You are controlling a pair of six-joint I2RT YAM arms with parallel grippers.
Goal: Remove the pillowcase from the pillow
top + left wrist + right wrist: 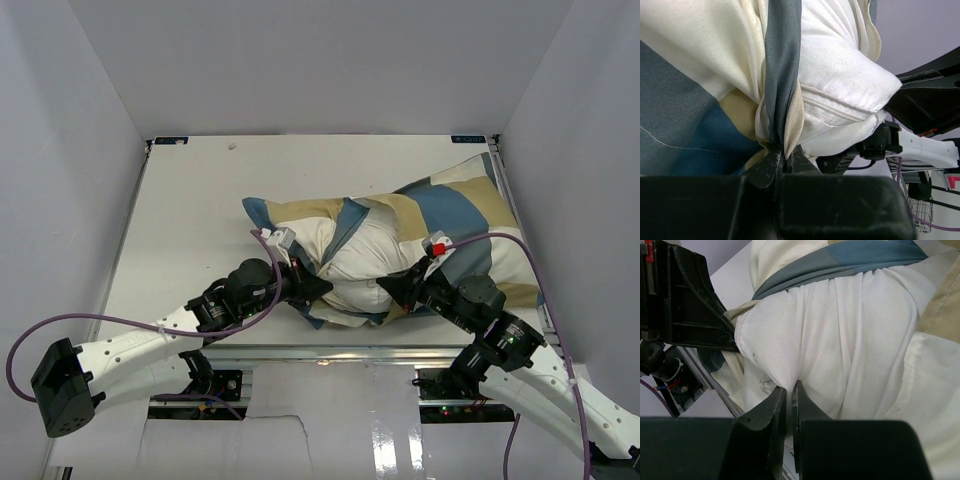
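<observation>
At the near table edge, our left gripper has its jaws closed on the pillowcase, pinching its bunched blue edging. Just beside it, our right gripper is clamped on a fold of the white pillow. The pillow's bare end bulges between them. Farther back the pillowcase wraps the rest, reaching toward the far right corner of the table.
</observation>
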